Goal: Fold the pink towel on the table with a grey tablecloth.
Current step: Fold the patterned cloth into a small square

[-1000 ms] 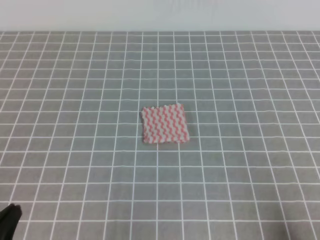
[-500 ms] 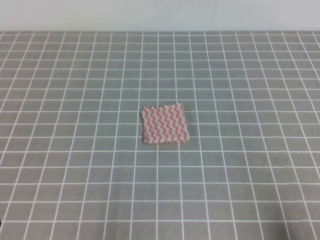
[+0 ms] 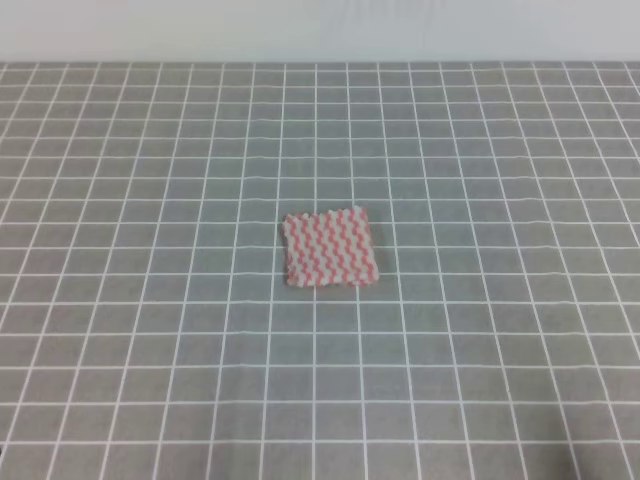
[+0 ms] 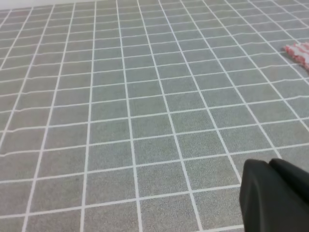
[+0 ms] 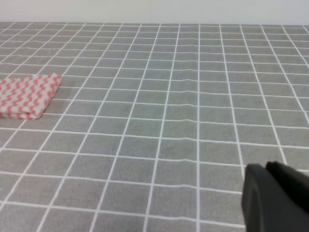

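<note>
The pink towel [image 3: 331,248] lies flat on the table with a grey tablecloth [image 3: 150,200], near the middle, as a small folded rectangle about two grid squares wide. Neither gripper shows in the exterior high view. In the left wrist view the left gripper [image 4: 268,164] is a dark block at the bottom right, its fingers pressed together and empty, far from the towel [image 4: 301,52] at the right edge. In the right wrist view the right gripper [image 5: 265,166] looks the same, shut and empty, with the towel [image 5: 26,95] far to its left.
The gridded grey cloth [image 4: 145,96] fills all views. A pale wall [image 3: 320,30] runs along the far edge of the table. No other objects show.
The dark left gripper tip at the bottom left corner of the exterior high view has withdrawn out of the frame. The towel has not moved.
</note>
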You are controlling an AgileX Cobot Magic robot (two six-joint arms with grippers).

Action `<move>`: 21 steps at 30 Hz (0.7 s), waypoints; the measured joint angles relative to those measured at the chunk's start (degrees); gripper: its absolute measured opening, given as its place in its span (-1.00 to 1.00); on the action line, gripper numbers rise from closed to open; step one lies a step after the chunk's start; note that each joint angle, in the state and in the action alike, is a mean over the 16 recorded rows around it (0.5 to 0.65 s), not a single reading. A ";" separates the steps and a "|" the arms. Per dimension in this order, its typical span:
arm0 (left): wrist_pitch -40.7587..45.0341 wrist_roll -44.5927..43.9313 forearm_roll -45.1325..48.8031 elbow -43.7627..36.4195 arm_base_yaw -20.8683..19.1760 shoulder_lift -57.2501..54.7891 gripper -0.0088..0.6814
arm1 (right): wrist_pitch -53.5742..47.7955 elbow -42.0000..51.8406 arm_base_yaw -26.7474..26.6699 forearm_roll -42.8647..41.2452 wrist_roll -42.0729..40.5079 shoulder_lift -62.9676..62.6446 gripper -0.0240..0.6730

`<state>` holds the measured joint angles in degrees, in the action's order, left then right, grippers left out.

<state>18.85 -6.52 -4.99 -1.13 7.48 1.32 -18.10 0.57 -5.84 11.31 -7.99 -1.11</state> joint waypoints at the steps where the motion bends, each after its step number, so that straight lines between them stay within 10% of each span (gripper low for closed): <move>1: -0.10 0.00 0.00 0.00 0.00 0.00 -0.98 | 0.00 0.00 0.00 0.00 0.00 0.00 -0.98; 21: 0.00 0.00 0.00 0.07 0.00 -0.11 -0.98 | -0.03 0.00 0.00 0.00 0.00 -0.05 -0.98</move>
<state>18.85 -6.52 -4.99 -1.06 7.49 1.21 -18.13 0.57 -5.84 11.31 -7.99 -1.16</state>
